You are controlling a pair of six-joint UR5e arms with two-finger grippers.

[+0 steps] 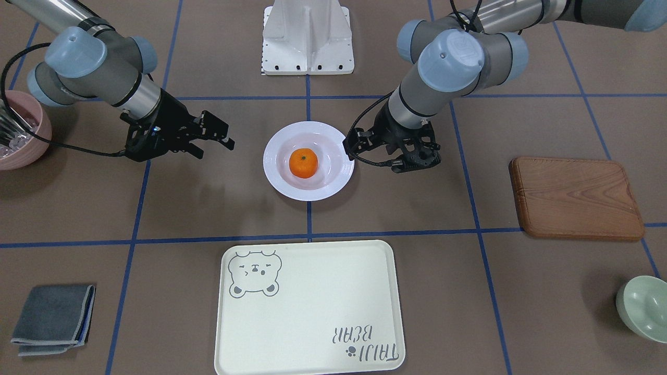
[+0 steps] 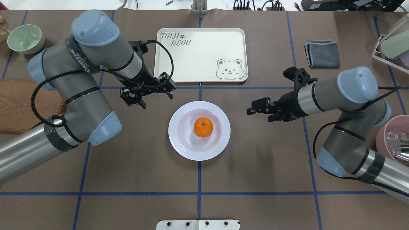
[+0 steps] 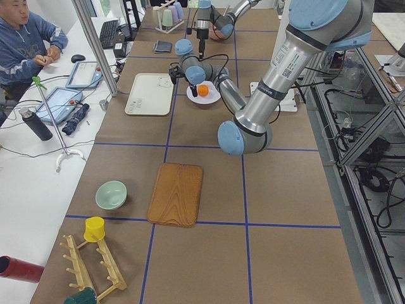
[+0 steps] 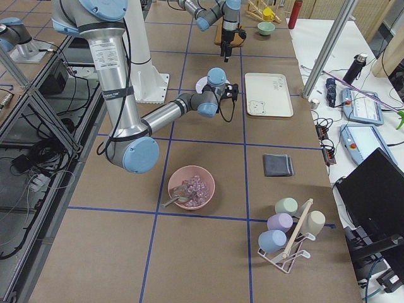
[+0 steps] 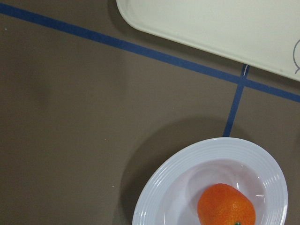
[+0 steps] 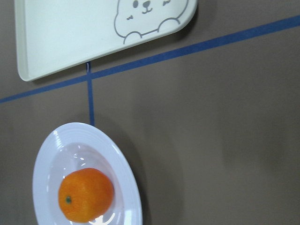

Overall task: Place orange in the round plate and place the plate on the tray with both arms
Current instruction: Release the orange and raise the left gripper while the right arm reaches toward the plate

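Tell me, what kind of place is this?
Probably a robotics test lab: a left arm and a right arm stand at a table taped into a blue grid, and a person sits beside it with tablets and a keyboard.

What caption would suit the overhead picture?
An orange rests in the round plate, left gripper and right gripper poised either side, tray beyond.

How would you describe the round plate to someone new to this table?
Start at the cream bear tray on the far side of the table; just nearer the robot, at the centre, sits the round plate. Unlike the green bowl and pink bowl at the edges, it is white, ribbed-rimmed and holds the orange.
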